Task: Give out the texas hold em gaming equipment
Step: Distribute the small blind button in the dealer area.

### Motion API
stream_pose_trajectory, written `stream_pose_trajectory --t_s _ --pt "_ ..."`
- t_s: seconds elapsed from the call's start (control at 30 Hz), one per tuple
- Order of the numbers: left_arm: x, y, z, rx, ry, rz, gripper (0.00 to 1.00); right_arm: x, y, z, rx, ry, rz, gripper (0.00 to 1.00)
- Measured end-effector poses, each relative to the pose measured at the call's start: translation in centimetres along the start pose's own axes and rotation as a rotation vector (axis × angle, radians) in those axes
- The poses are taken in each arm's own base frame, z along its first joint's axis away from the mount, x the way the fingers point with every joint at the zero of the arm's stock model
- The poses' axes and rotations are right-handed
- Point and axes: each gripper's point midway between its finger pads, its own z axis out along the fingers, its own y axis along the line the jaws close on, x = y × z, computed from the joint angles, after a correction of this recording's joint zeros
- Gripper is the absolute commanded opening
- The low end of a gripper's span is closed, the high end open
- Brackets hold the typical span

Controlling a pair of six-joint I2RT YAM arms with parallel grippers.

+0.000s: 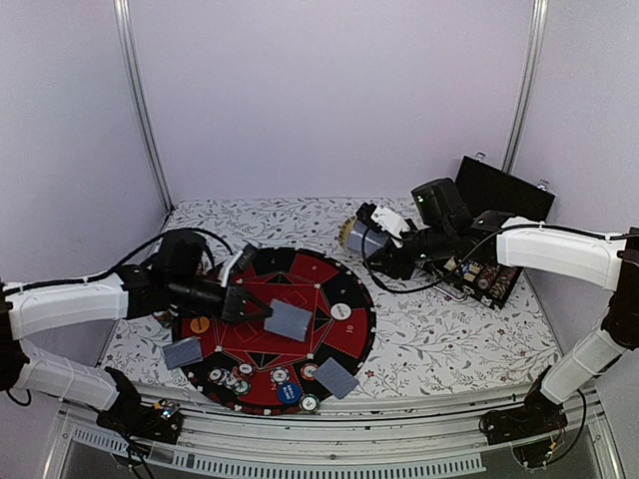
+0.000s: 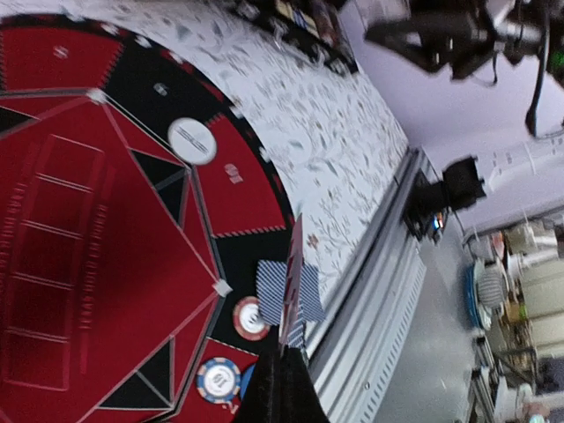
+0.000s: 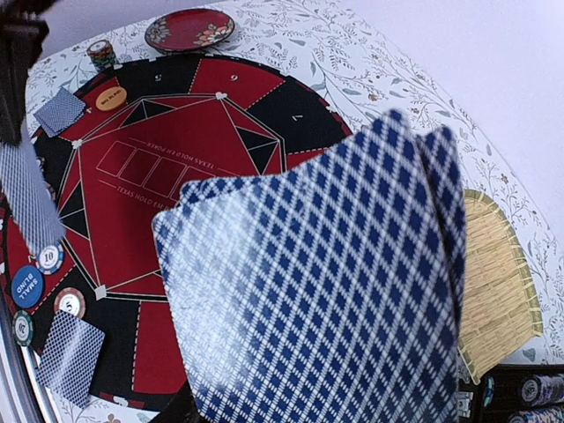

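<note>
Top external, left tool (image 1: 262, 310) pinching card (image 1: 292, 320), right tool (image 1: 382, 238) gripping deck (image 1: 362, 243)

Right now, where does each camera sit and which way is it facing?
Top external: above and behind, looking down on the mat; left arm and right arm show.
Left wrist: on the left arm, faces right across the mat; left pincer pinches a card edge-on.
Right wrist: on the right arm, faces left toward the red dish; fanned cards hide the right pincer.
Shared: both wrist views show the face-down card at the mat's edge.
</note>
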Motion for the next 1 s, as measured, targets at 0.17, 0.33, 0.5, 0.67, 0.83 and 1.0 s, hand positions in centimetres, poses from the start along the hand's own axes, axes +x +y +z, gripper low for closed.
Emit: stream_pose_trajectory --t_s 0.17,0.33,0.5,0.67,0.83,1.0 --pt "4.3 -2.6 5.5 0.145 0.215 0.030 0.00 -0.6 -0.1 -1.0 0.012 -0.016 0.003 0.43" --pt "6.5 -3.5 9.7 0.234 0.337 0.040 0.00 0.2 0.2 -1.0 0.008 0.001 0.014 0.43" --pt "7.6 -3.5 12.6 0.271 0.392 0.039 0.00 0.8 0.4 -1.0 0.002 0.019 0.022 0.43" --pt "7.8 -3.0 14.5 0.280 0.404 0.039 0.00 0.9 0.4 -1.0 0.001 0.020 0.023 0.43" --pt "9.1 -2.5 15.1 0.273 0.437 0.026 0.00 1.1 0.4 -1.0 0.000 0.026 0.027 0.43" --pt "9.5 -2.3 15.3 0.256 0.447 0.032 0.15 1.1 0.5 -1.1 -0.001 0.024 0.032 0.44"
